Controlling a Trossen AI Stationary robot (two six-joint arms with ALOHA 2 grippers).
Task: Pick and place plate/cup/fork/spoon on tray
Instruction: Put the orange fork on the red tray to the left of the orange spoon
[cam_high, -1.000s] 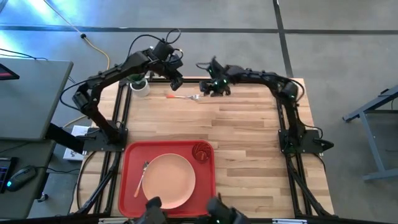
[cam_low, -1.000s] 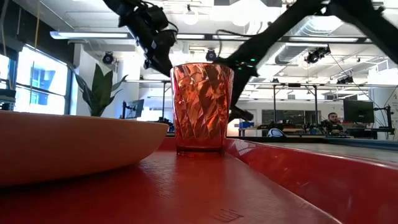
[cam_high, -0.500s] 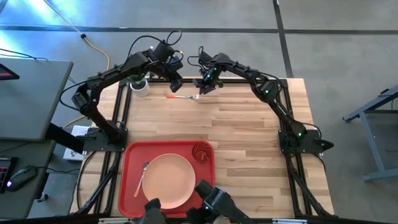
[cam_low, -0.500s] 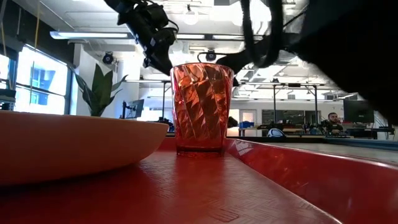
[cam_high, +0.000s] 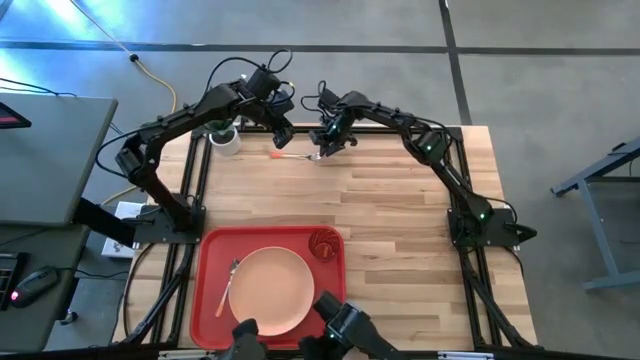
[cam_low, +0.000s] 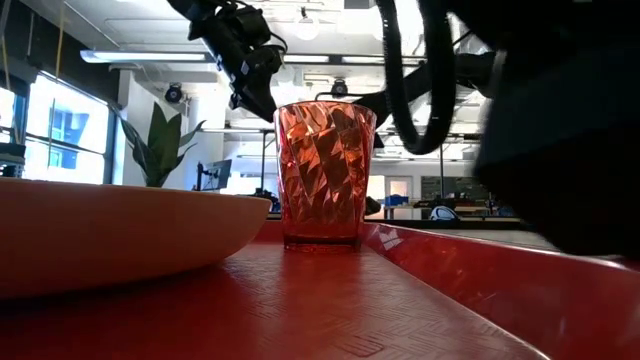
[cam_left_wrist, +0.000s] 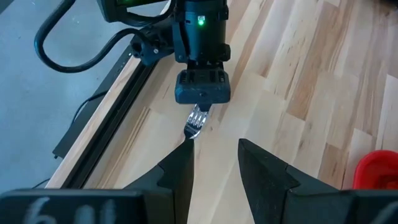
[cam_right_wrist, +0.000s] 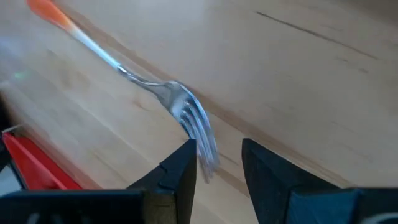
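Cup (cam_low: 324, 175) is standing upright on the tray (cam_low: 300, 310), in the back right corner. Plate (cam_low: 110, 235) is sitting just beside the cup, filling the near side. Dark arm is hanging above the cup; plant leaves (cam_low: 155, 145) are showing behind the plate.

No legible text, label, brand, number or sign appeared in any view; faint marks on the left wrist's housing (cam_left_wrist: 43, 208) could not be read.
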